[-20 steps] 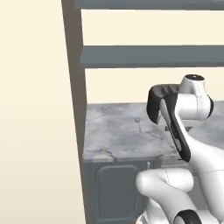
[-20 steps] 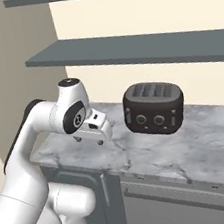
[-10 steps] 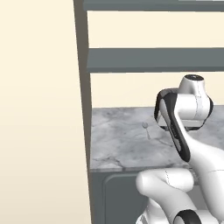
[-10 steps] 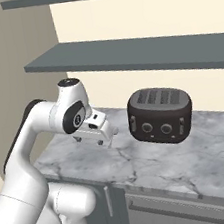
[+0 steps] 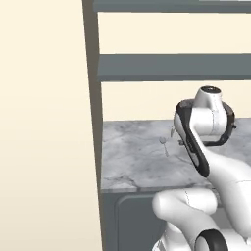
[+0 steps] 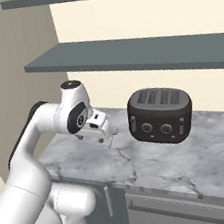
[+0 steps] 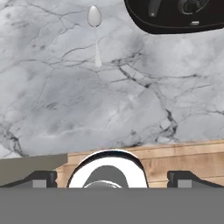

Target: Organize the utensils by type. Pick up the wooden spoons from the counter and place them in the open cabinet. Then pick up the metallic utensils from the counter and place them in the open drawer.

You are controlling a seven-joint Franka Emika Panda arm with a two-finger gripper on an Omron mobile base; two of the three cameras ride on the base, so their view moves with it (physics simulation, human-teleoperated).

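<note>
One small silver metal spoon [image 7: 95, 35] lies on the marble counter [image 7: 65, 100], bowl toward the top of the hand view, and it appears as a thin sliver [image 5: 163, 145] in the left base view. My gripper [image 6: 107, 139] hangs over the counter's [image 6: 156, 163] near left part, fingers pointing down. It is open and holds nothing, with its tips [image 7: 43, 177] standing wide apart and the spoon well ahead of them. The wooden spoons, the open cabinet and the open drawer are out of view.
A dark toaster [image 6: 160, 115] stands on the counter to the right of the gripper and close to the spoon [image 7: 175, 15]. Two grey wall shelves [image 6: 141, 54] run above. A tall grey side panel [image 5: 93, 98] ends the counter on the left.
The whole scene has slid a little to the right in both base views, so the base has moved. The gripper stays open over the counter.
</note>
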